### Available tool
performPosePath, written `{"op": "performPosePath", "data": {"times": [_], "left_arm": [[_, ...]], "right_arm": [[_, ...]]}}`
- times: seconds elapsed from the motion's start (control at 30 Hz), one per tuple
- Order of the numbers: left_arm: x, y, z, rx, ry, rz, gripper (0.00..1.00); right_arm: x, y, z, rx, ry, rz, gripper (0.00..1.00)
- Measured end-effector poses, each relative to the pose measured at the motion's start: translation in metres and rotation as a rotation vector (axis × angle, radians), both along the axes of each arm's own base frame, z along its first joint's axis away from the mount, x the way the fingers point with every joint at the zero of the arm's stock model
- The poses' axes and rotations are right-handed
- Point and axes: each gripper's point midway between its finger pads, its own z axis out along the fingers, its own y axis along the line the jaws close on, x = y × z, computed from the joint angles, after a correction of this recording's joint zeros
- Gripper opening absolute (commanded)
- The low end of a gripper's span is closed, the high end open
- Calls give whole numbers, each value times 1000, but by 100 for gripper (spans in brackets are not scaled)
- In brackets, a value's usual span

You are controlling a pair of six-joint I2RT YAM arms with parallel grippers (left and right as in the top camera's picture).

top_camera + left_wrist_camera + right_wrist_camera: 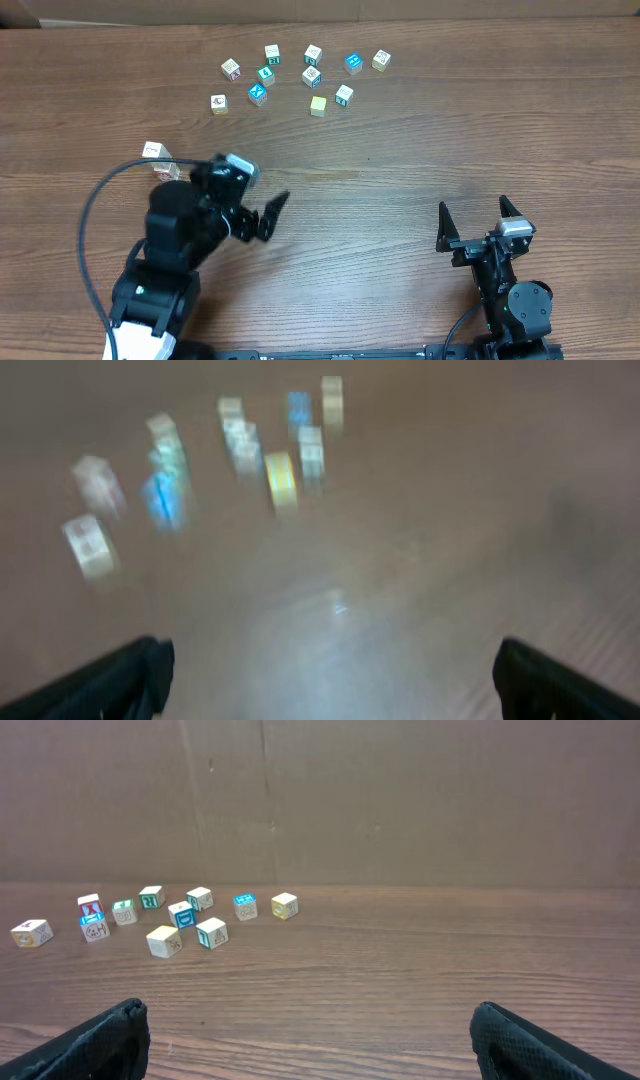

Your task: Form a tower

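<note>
Overhead view shows the tower point(155, 152) on the left part of the wooden table point(400, 150). It stands at the far-left side of the left arm point(175, 235), very close to its wrist; whether they touch I cannot tell. The top cube has a white face with a small mark, and a tan side shows below it — how many cubes are in the stack I cannot count from above.

The left gripper point(260, 215) points to the right, away from the tower, and it grips nothing. In the left wrist view, which is blurred, its two dark fingers point(110, 685) sit at the opposite bottom corners — the jaws are spread wide, with only table between them.

The right gripper point(477, 215) is well apart from the tower, at the near right of the table. Its jaws are also spread wide and hold nothing.

The loose cubes point(311, 76) lie in a group at the far side of the table, well apart from the tower. Among them are a yellow cube point(318, 105) and a few blue ones. A black cable point(88, 225) curves beside the left arm.
</note>
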Motion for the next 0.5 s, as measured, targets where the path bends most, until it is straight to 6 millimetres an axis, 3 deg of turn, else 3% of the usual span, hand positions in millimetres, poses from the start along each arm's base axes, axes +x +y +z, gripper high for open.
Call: {"op": "performPosePath", "data": {"times": [0.1, 0.33, 0.4, 0.5], "left_arm": [[-3, 1, 20, -26, -107, 0, 100], [-22, 5, 4, -19, -75, 0, 99], [-22, 5, 17, -33, -134, 0, 99], [-19, 4, 56, -76, -311, 0, 100]], "right_arm": [[0, 0, 0, 0, 0, 0, 100], [0, 0, 0, 0, 0, 0, 100], [0, 0, 0, 0, 0, 0, 100], [0, 0, 0, 0, 0, 0, 100]]}}
